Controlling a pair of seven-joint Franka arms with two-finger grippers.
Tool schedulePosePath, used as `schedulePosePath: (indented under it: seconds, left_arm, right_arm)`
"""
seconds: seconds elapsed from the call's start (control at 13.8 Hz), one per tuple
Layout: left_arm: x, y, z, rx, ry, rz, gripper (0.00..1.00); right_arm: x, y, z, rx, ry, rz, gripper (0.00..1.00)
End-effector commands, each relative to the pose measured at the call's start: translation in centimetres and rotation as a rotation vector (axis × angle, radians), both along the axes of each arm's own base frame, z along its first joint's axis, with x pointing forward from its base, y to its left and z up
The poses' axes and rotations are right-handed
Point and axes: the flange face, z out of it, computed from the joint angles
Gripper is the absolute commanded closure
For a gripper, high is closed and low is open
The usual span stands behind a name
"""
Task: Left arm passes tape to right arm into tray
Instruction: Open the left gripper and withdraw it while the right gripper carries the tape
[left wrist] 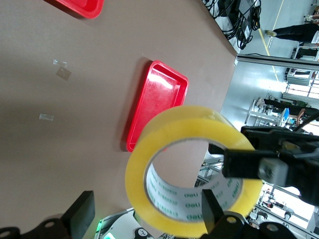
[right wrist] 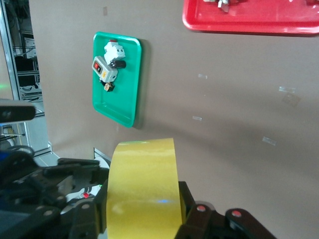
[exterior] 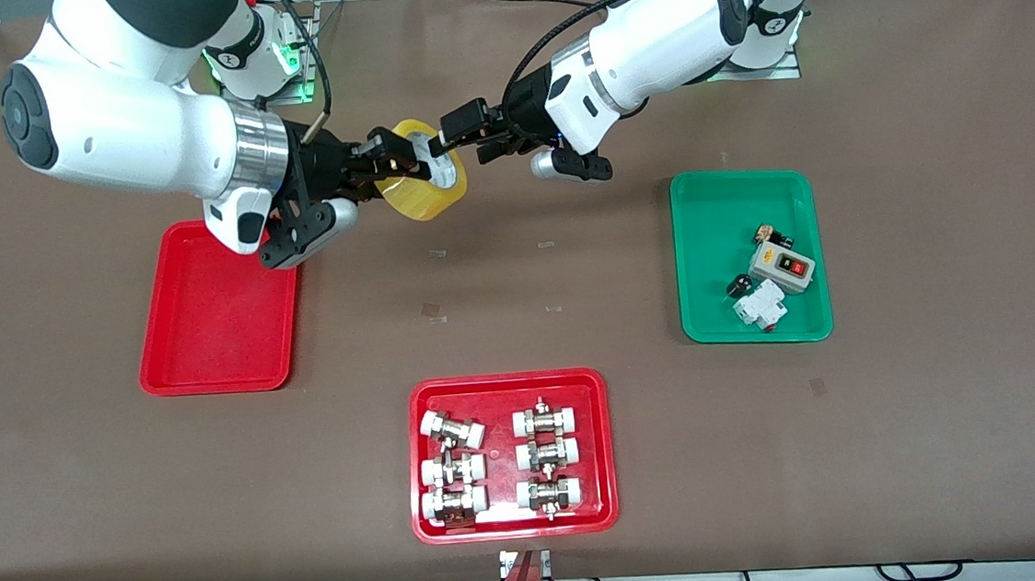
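The yellow tape (exterior: 423, 201) hangs in the air over the bare table, beside the plain red tray (exterior: 208, 352). My right gripper (exterior: 389, 164) is shut on the tape, with its fingers pressed on the roll's two flat sides, as the right wrist view shows (right wrist: 139, 199). My left gripper (exterior: 462, 142) is open at the roll's core end. In the left wrist view its fingers (left wrist: 82, 214) stand wide apart around the tape (left wrist: 184, 119), and the right gripper (left wrist: 269, 159) grips the roll's rim. The tray (left wrist: 159, 94) lies empty below.
A green tray (exterior: 706, 220) with switch parts lies toward the left arm's end. A red tray of white-capped fittings (exterior: 507, 388) lies nearest the front camera. Both show in the right wrist view: the green tray (right wrist: 124, 107) and the fittings tray (right wrist: 249, 25).
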Motion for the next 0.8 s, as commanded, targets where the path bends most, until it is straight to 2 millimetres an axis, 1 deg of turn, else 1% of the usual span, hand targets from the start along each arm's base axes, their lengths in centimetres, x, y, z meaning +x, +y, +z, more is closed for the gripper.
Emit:
schedulePosePath:
  seconds: [0.0,0.07,0.15,0.22,0.29,0.44,0.51,0.73]
  left_arm:
    - [0.8,1.7,0.6,0.006,0.024,-0.018,0.05]
    - [1.7,3.5,1.4,0.015,0.03,-0.014,0.05]
    - [2.5,5.9,1.9,0.061,0.028,-0.034,0.05]
    - [3.4,9.0,1.7,0.148,0.03,-0.067,0.05]
    - [4.2,12.2,1.9,0.23,0.03,-0.089,0.05]
    - [5.2,17.7,2.3,0.399,0.014,-0.102,0.05]
    - [5.4,19.4,2.7,0.482,-0.007,-0.106,0.04]
    - [6.5,25.2,3.0,0.69,-0.039,-0.084,0.04]
  right_arm:
    - [1.0,-1.4,-0.6,-0.005,0.024,-0.018,0.7]
    - [1.3,-1.9,-1.1,-0.008,0.035,-0.026,0.7]
    - [1.8,-3.0,-1.5,-0.01,0.043,-0.044,0.7]
    - [2.5,-4.3,-1.9,-0.013,0.05,-0.065,0.7]
    - [3.3,-6.2,-2.8,-0.016,0.07,-0.092,0.71]
    - [5.2,-10.5,-4.8,-0.019,0.106,-0.135,0.71]
    - [6.0,-12.9,-6.1,-0.01,0.12,-0.133,0.71]
    - [7.9,-21.4,-11.6,0.029,0.16,-0.136,0.71]
